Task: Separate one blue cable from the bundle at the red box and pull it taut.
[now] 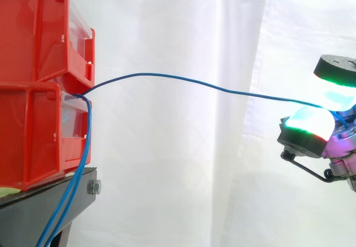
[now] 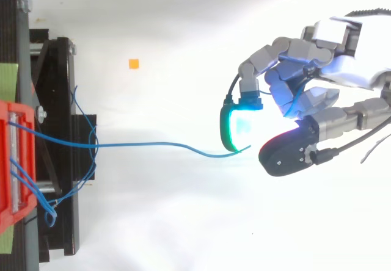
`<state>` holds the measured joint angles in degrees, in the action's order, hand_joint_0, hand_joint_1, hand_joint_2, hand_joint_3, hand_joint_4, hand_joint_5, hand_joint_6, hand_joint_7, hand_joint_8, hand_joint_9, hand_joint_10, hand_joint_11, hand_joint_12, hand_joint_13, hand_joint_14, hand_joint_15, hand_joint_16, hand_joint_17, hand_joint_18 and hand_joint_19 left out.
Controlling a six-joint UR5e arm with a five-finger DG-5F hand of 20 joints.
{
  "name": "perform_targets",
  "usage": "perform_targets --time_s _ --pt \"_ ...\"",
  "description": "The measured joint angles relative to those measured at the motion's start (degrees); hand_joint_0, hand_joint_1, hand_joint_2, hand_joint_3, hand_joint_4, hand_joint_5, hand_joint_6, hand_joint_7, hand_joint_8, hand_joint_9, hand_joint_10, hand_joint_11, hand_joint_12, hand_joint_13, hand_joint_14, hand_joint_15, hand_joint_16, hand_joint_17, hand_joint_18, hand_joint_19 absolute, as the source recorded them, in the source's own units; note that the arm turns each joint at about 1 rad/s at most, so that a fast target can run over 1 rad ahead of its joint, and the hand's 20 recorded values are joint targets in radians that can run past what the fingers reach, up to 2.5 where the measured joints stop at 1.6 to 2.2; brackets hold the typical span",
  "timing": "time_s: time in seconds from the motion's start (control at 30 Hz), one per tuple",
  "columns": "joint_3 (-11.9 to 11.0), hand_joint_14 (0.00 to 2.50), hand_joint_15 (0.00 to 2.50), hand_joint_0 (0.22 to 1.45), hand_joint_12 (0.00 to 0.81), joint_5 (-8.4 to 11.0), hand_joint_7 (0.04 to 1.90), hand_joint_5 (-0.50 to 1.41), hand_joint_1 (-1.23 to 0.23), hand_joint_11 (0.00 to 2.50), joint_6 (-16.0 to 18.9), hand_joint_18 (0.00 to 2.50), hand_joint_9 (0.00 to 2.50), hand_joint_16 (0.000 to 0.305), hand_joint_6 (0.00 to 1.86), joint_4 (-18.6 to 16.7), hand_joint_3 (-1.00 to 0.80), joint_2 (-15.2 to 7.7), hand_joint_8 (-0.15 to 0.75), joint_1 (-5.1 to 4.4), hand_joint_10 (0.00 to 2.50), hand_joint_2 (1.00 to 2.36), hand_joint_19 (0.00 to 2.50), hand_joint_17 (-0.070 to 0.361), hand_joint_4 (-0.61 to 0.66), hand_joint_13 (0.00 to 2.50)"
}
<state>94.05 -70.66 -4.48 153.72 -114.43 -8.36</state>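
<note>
The hand [image 1: 309, 126] is pinching the blue cable [image 2: 140, 144] between two of its glowing pads [image 1: 335, 95] at the right edge of the side view, so it is closed on that one strand and nothing else. From the pinch the cable is running leftward across the frame, rising in a shallow arch and then dropping to the gap between the two stacked red bins [image 1: 33, 85] at the far left, where it is emerging at the lip of the lower one. Its long axis is therefore lying roughly level, left to right, with the hand at the right end and the bins well apart from it. The rest of the bundle [image 1: 77, 177] is hanging down from the same lip, past the black stand [image 1: 33, 216] toward the lower left, clear of the held strand. The arch, and the wavy dip showing near the pads in the top view, suggest the cable is carrying slack, so the pull probably needs to go further right, along that axis.
</note>
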Motion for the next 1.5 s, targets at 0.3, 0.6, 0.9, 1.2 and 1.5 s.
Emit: perform_targets --time_s 0.3,0.6,0.9,1.2,1.5 --pt "0.0 2.5 1.41 0.66 0.398 0.0 1.15 -0.11 -0.83 1.71 0.0 1.57 0.7 0.05 0.94 0.0 0.05 0.0 0.357 0.0 2.5 1.02 1.46 0.112 -0.08 1.01" --pt "0.0 2.5 1.42 0.66 0.407 0.0 1.15 -0.11 -0.84 1.71 0.0 1.58 0.72 0.05 0.94 0.0 0.05 0.0 0.367 -0.03 2.5 1.02 1.46 0.113 -0.08 1.03" --pt "0.0 2.5 1.42 0.66 0.407 -0.01 1.15 -0.11 -0.83 1.72 0.0 1.58 0.73 0.05 0.94 0.0 0.04 0.0 0.367 -0.01 2.5 1.02 1.45 0.113 -0.08 1.03" --pt "0.0 2.5 1.43 0.66 0.409 0.0 1.16 -0.11 -0.83 1.72 0.0 1.58 0.73 0.05 0.94 0.0 0.04 0.0 0.367 -0.02 2.5 1.02 1.43 0.114 -0.07 1.04" --pt "0.0 2.5 1.43 0.66 0.409 -0.01 1.15 -0.11 -0.83 1.73 0.0 1.58 0.73 0.051 0.94 0.0 0.04 0.0 0.367 -0.05 2.5 1.02 1.42 0.114 -0.08 1.04"
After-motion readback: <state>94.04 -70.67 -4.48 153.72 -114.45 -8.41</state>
